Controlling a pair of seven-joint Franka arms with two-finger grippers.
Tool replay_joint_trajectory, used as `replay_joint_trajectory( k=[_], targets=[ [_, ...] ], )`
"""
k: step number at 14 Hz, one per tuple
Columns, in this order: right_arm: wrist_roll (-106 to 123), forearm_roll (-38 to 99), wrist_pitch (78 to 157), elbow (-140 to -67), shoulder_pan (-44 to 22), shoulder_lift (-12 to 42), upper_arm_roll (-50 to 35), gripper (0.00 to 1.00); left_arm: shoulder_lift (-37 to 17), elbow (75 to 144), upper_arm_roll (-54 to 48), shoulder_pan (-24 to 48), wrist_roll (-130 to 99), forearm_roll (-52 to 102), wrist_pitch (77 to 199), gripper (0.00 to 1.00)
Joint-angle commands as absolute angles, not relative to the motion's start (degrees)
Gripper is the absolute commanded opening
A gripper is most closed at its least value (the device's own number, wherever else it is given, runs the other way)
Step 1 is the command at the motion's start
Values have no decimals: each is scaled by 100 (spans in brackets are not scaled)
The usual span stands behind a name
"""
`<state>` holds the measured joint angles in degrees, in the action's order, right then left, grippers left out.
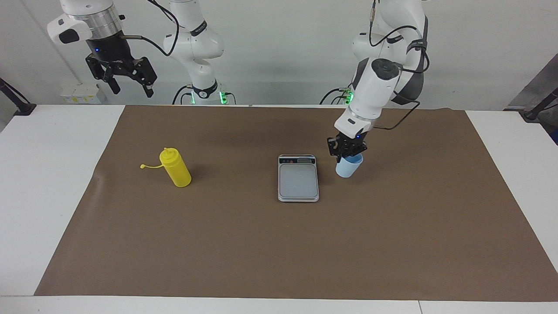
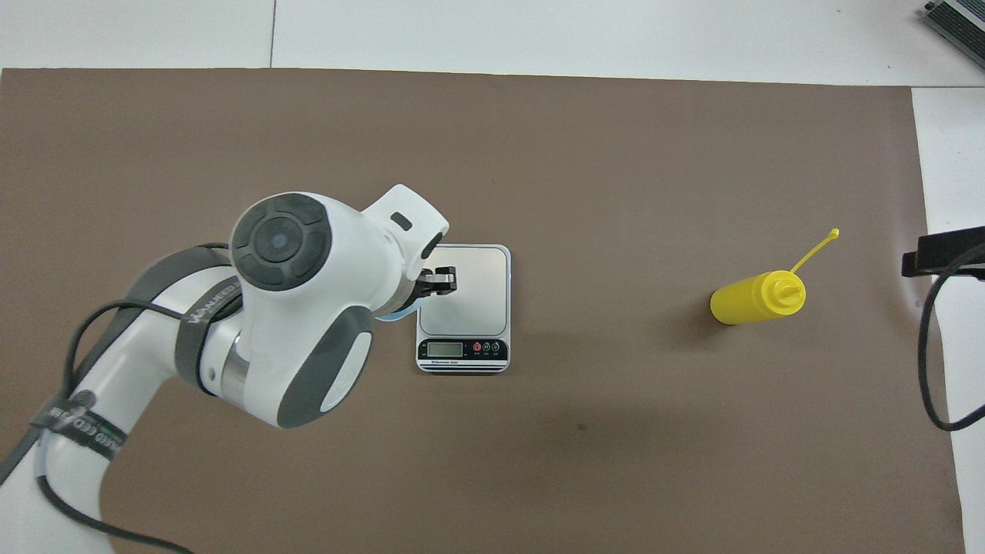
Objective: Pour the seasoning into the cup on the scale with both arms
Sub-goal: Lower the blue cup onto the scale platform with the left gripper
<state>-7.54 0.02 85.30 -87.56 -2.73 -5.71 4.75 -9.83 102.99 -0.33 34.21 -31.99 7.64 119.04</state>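
My left gripper (image 1: 346, 149) is shut on the rim of the light blue cup (image 1: 348, 168) and holds it, slightly tilted, well above the mat beside the scale (image 1: 298, 182), toward the left arm's end. In the overhead view the left arm hides the cup except a thin blue sliver (image 2: 399, 315), and the gripper (image 2: 440, 280) overlaps the edge of the scale (image 2: 477, 296). The yellow seasoning bottle (image 1: 176, 171) (image 2: 752, 301) stands toward the right arm's end, its tethered cap (image 1: 143, 166) hanging open. My right gripper (image 1: 128, 83) waits open, raised high near that end.
A brown mat (image 1: 279, 244) covers most of the white table (image 1: 39, 183). The scale's display strip (image 2: 462, 350) faces the robots. Black cable of the right arm (image 2: 927, 362) hangs at the mat's edge.
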Motion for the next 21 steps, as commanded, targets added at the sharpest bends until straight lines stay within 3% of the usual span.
replay_joint_trajectory(
  k=[1, 3, 21],
  targets=[
    [-756, 114, 8490, -8842, -246, -668, 466, 100, -1888, 9546, 79, 3822, -3707, 660, 11716, 0],
    [-747, 114, 8490, -8851, -246, -668, 466, 100, -2231, 9291, 70, 3946, -4042, 414, 11742, 0],
    [-756, 114, 8499, -8851, -246, -668, 466, 100, -2698, 9044, 70, 3973, -4096, 229, 12024, 0]
  ],
)
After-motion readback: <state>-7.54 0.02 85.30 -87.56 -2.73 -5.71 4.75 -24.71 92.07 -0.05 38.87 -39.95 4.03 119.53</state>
